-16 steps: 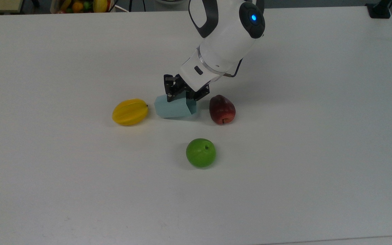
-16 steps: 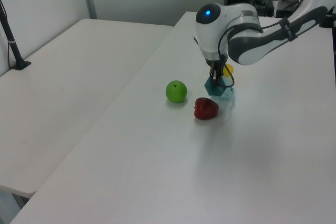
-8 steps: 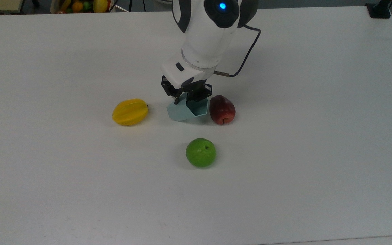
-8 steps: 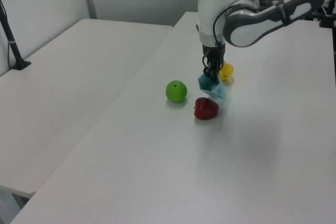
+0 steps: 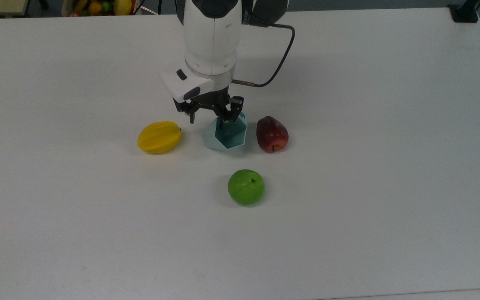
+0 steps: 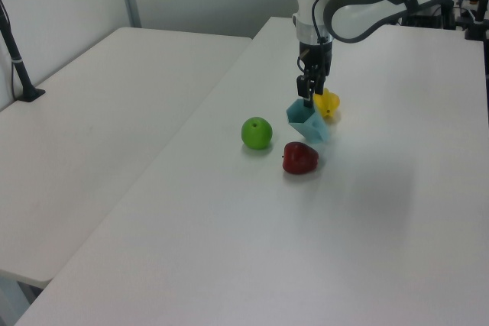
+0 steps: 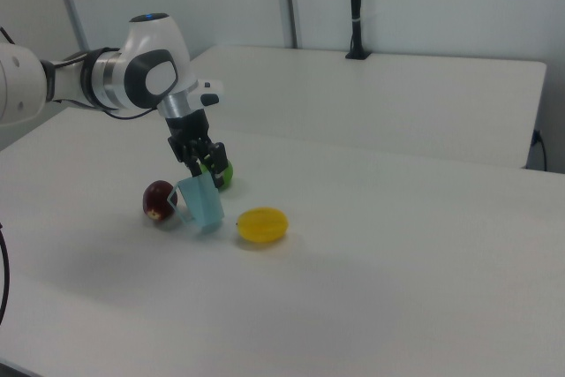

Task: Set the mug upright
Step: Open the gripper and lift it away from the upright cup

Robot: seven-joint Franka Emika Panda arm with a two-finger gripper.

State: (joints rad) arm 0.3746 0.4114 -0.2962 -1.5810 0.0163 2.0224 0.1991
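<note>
The mug [image 5: 225, 134] is a pale blue faceted cup between a yellow fruit [image 5: 159, 136] and a red fruit [image 5: 271, 134]. Its mouth faces up and it leans a little, its narrow base at the table. My gripper [image 5: 224, 119] comes down from above and is opening at the far side of its rim. In the left view the gripper [image 6: 308, 101] sits right over the mug [image 6: 306, 120]. In the right view the mug [image 7: 201, 203] is slanted under the gripper [image 7: 199, 172].
A green fruit [image 5: 246, 186] lies in front of the mug in the top view. A bin of fruit [image 5: 98, 6] stands beyond the table's far left corner, a black post base [image 5: 465, 12] at the far right. A second table [image 6: 99, 97] adjoins in the left view.
The mug lay on its side with its mouth towards the red fruit. The arm swung to the top view's left and tipped it up by the rim until its mouth faced up.
</note>
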